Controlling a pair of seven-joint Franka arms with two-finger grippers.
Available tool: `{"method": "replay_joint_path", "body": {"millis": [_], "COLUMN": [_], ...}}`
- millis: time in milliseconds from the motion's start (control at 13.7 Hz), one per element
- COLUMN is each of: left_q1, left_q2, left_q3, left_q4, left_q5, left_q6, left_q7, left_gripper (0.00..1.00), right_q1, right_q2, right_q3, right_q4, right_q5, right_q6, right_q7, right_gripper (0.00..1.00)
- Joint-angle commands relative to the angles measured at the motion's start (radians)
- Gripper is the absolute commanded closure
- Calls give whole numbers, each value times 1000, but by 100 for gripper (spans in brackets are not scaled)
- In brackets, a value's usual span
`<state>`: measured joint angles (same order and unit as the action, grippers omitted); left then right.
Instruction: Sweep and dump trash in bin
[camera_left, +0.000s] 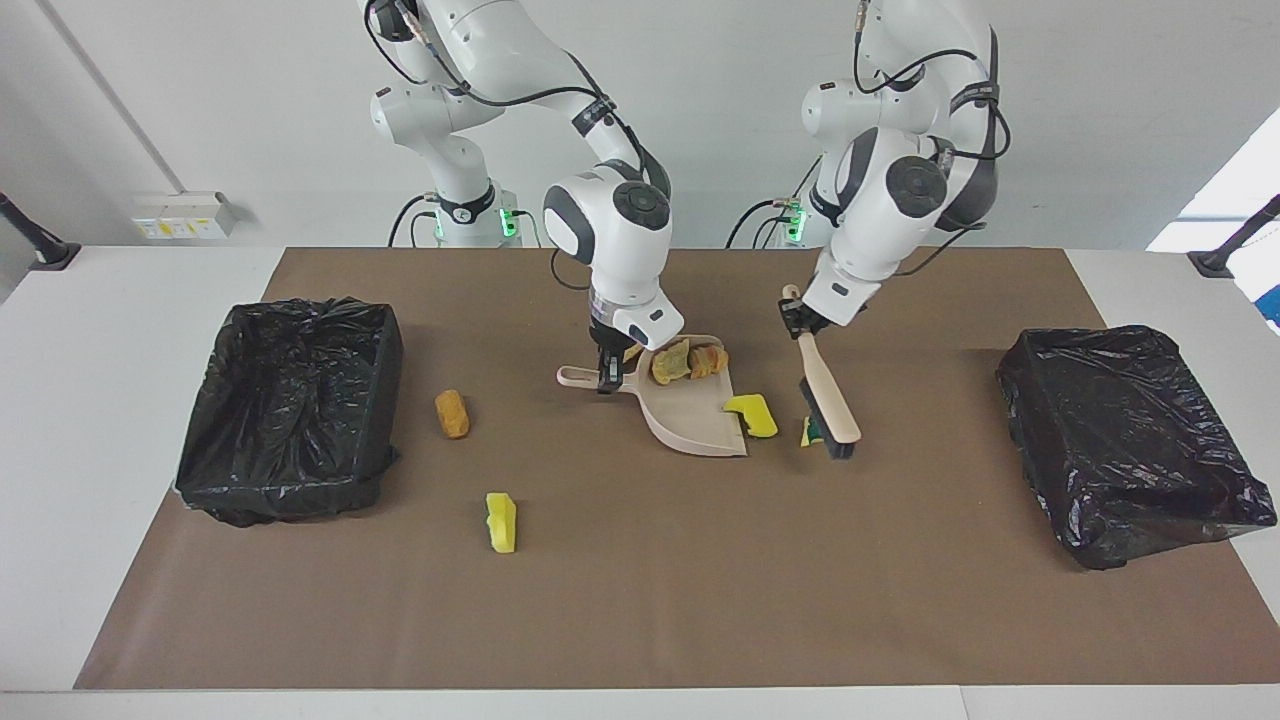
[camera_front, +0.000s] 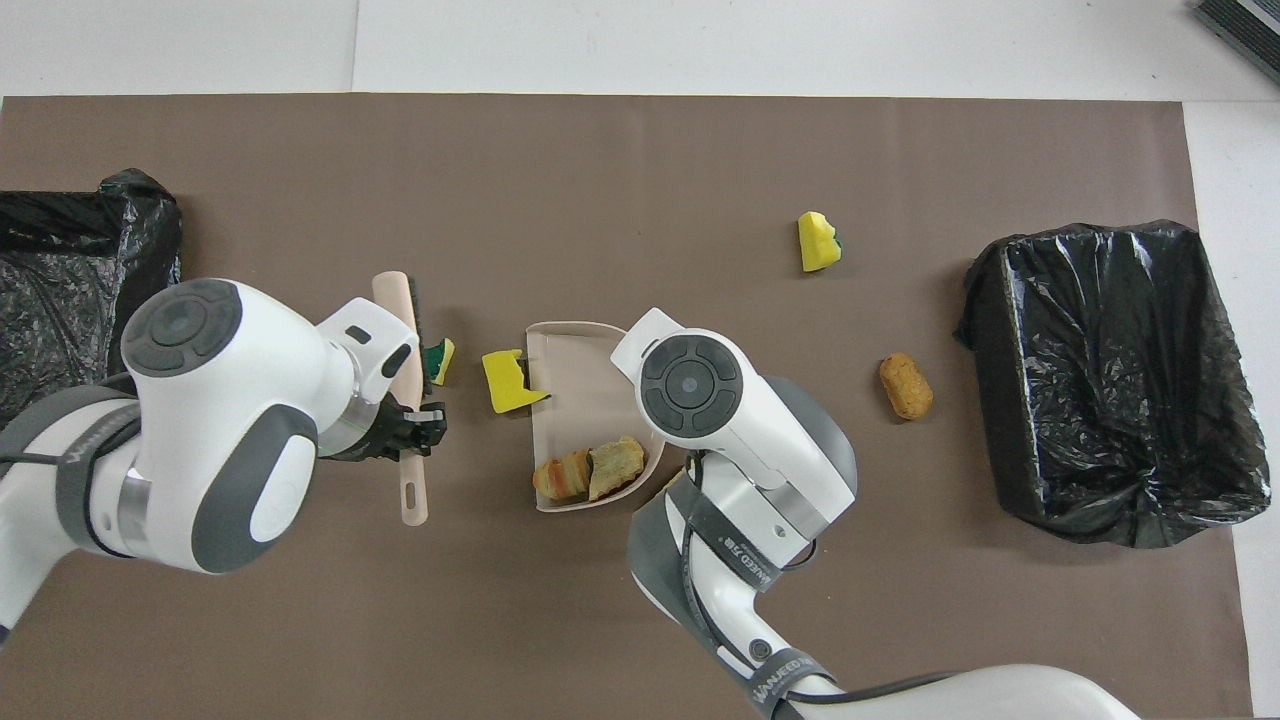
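Brown paper is covering a white desk (camera_left: 120, 300) before a pale wall, and the facing view is being read from its left edge to its right. First is lying a black-lined bin (camera_left: 290, 405) at the right arm's end, then an orange-brown lump (camera_left: 451, 414) and, farther from the robots, a yellow sponge bit (camera_left: 501, 522). At centre the right gripper (camera_left: 606, 378) is clamping the dustpan (camera_left: 690, 420) by its handle, holding it flat on the paper; two bread-like scraps (camera_left: 688, 361) are sitting at its back wall. A yellow scrap (camera_left: 752, 414) is resting at the pan's open lip. Next, the left gripper (camera_left: 795, 318) is closed on the brush (camera_left: 828, 395), whose bristles are lifted above a green-backed sponge bit (camera_left: 811, 431). A second lined bin (camera_left: 1125, 440) is lying at the left arm's end. Sweeping appears to be in hand; the next move likely calls for drawing both near scraps into the pan.
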<state>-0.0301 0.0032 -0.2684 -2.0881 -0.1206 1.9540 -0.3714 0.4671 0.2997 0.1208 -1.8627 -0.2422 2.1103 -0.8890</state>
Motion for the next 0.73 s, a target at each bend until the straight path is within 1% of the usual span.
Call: {"method": "replay_joint_path", "body": {"millis": [0,146,220,366,512,659], "left_q1": [1,7,9,-14,-56,-93], "left_q2": [76,98,106,115,112,107], "left_q3": [73,89,87,78,71,35], "left_q4": [71,57,51,14,-1,-9], "left_q5": [106,119,119,121,119,113], "left_q6": [-29,-33,-52,-52,-55,-50], "left_q7": [101,211,229,229,232,224], "left_gripper": [100,100,100,100,100,100], "right_q1": [-13,-13,-13,-13,-13,-13], "right_q2": [-22,-22,-22,-22,-22,-22], "right_q3": [8,8,8,8,8,8], "right_q4": [-26,-26,-26,-26,-26,-26], "right_q5": [14,14,14,14,14,14], "right_q6": [22,22,22,23,25,28], "right_q7": [9,9,9,10,9,9], "right_gripper": [100,100,100,100,100,100]}}
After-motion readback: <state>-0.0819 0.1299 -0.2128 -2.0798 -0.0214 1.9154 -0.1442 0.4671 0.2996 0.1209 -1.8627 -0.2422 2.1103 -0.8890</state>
